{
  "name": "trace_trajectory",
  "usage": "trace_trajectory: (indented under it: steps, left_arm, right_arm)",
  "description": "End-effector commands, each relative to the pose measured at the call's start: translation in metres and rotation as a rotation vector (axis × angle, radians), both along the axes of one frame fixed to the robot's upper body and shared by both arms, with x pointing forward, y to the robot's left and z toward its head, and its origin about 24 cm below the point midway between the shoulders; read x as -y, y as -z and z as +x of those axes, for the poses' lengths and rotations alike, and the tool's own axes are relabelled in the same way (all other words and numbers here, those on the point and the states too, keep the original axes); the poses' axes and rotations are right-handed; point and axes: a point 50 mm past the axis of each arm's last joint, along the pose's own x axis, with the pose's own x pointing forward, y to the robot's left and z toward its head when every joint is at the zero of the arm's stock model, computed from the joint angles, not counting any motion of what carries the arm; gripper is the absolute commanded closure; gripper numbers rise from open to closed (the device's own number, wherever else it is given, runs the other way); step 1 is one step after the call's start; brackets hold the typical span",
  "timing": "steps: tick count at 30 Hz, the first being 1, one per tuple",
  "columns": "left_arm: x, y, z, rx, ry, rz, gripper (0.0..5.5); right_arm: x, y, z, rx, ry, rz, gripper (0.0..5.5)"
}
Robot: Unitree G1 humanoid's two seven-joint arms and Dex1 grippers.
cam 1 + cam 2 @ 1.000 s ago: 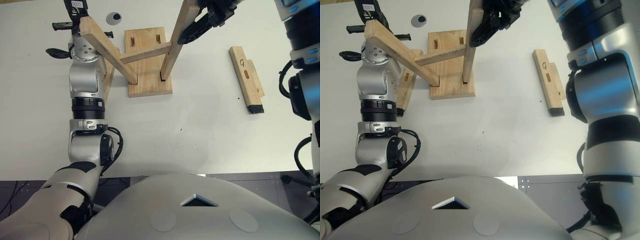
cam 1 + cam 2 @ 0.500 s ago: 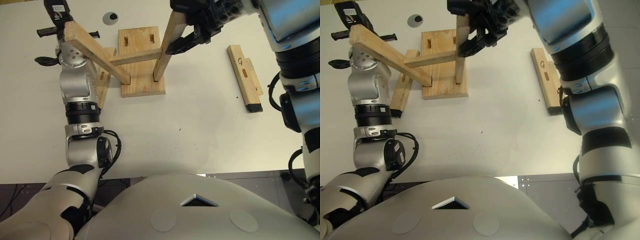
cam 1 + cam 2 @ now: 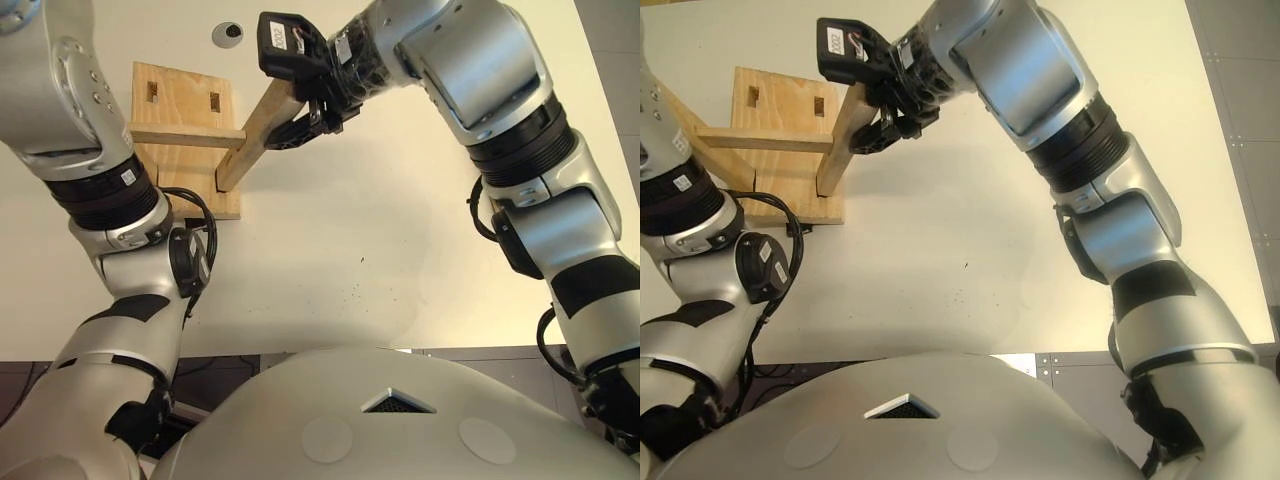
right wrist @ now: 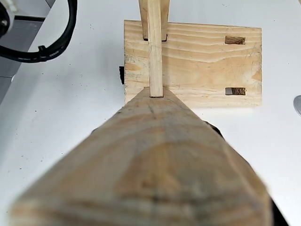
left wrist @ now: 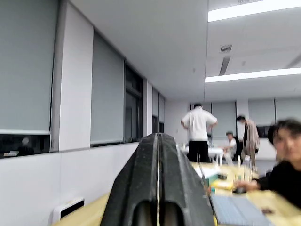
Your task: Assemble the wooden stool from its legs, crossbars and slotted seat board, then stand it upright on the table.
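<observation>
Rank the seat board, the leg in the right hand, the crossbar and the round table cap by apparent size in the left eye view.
1. seat board
2. leg, helped by nearness to the camera
3. crossbar
4. round cap

The white desk has a round grey cable grommet with a dark centre set into it near its far edge, and a thin scatter of dark specks lies on its near half — past its right edge, grey floor tiles show. The left wrist view looks into a room: tall windows covered by grey blinds along a white wall, two bright ceiling light strips, and what looks like a laptop on a yellow tabletop.
</observation>
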Motion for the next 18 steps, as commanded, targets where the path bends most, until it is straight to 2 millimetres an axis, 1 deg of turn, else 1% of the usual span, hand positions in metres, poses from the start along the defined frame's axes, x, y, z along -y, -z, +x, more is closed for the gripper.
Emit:
trace_trajectory:
  steps: [1,3,4,6,7,8,9,11,12,13,14,15,16,17,18]
  left_arm:
    - [0.006,0.015,0.004,-0.151,0.039,0.058,5.50]
    - [0.012,0.020,0.002,-0.237,0.092,0.018,5.50]
    - [0.022,0.033,0.003,-0.325,0.165,-0.001,5.50]
    - [0.044,0.074,0.001,-0.550,0.302,-0.015,5.50]
    - [0.049,0.095,0.000,-0.642,0.322,-0.037,5.50]
    - [0.052,0.123,-0.003,-0.759,0.320,-0.037,5.50]
    - [0.048,0.152,-0.007,-0.867,0.267,-0.037,5.50]
    - [0.033,0.198,-0.015,-1.017,0.149,0.008,5.50]
    - [0.024,0.217,-0.020,-1.068,0.102,0.017,5.50]
    - [0.019,0.229,-0.024,-1.103,0.085,0.010,5.50]
    - [0.017,0.239,-0.026,-1.132,0.080,0.000,5.50]
    - [0.017,0.244,-0.028,-1.145,0.083,-0.006,5.50]
    - [0.020,0.244,-0.026,-1.131,0.098,-0.012,5.50]
    - [0.026,0.235,-0.021,-1.066,0.140,-0.029,5.50]
    - [0.033,0.220,-0.014,-0.965,0.182,-0.045,5.50]
  right_arm:
    - [-0.002,0.005,0.003,-0.036,0.027,-0.023,3.47]
    - [-0.003,0.003,0.003,-0.031,0.028,-0.019,3.47]
    - [-0.003,0.004,0.002,-0.031,0.029,-0.019,3.47]
    - [-0.005,0.008,0.000,-0.036,0.028,-0.021,3.47]
    - [-0.006,0.010,-0.001,-0.038,0.027,-0.024,3.47]
    - [-0.007,0.011,-0.002,-0.040,0.019,-0.026,3.47]
    - [-0.010,0.011,-0.003,-0.039,0.011,-0.026,3.47]
    - [-0.013,0.009,-0.005,-0.034,0.000,-0.021,3.47]
    - [-0.015,0.006,-0.006,-0.029,-0.007,-0.013,3.47]
    - [-0.017,0.004,-0.007,-0.025,-0.013,-0.007,3.47]
    - [-0.019,0.002,-0.008,-0.021,-0.020,-0.004,3.47]
    - [-0.021,0.001,-0.009,-0.019,-0.025,-0.002,3.47]
    - [-0.022,0.001,-0.009,-0.018,-0.029,-0.001,3.47]
    - [-0.023,0.001,-0.009,-0.017,-0.030,0.000,3.47]
    - [-0.023,0.001,-0.009,-0.015,-0.030,0.001,3.47]
